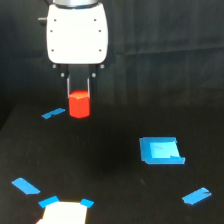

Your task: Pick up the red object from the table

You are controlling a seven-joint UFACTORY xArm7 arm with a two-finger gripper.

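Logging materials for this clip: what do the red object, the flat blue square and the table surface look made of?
Red object: probably plastic or painted wood; even, saturated colour, faceted sides, slight sheen. Blue square: looks like thin plastic or card, flat, with a paler centre; unclear which. Table: matte black, no reflections; possibly cloth or painted board. The gripper straddles the red object.

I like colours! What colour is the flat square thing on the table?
Bright blue: the flat square on the black table, exterior view.
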